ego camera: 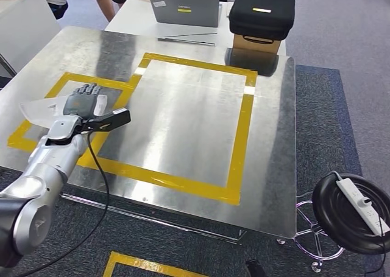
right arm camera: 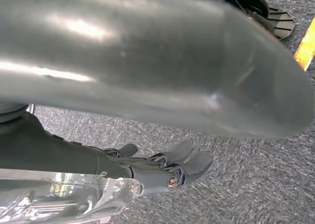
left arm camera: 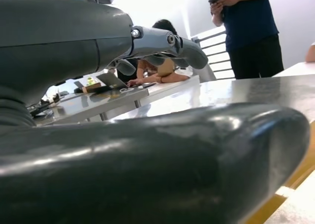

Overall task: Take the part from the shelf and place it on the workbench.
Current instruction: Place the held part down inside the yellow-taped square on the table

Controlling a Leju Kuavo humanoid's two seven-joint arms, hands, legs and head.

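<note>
Flat left hand on part

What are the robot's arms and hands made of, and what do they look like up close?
The left arm is smooth silver metal with a rounded grey joint, and a thin black cable loops beside it. The left hand is dark grey with jointed, rounded fingers. The right hand looks alike: dark grey fingers and a thick glossy grey thumb.

A laptop and case lie behind the workbench.
</note>
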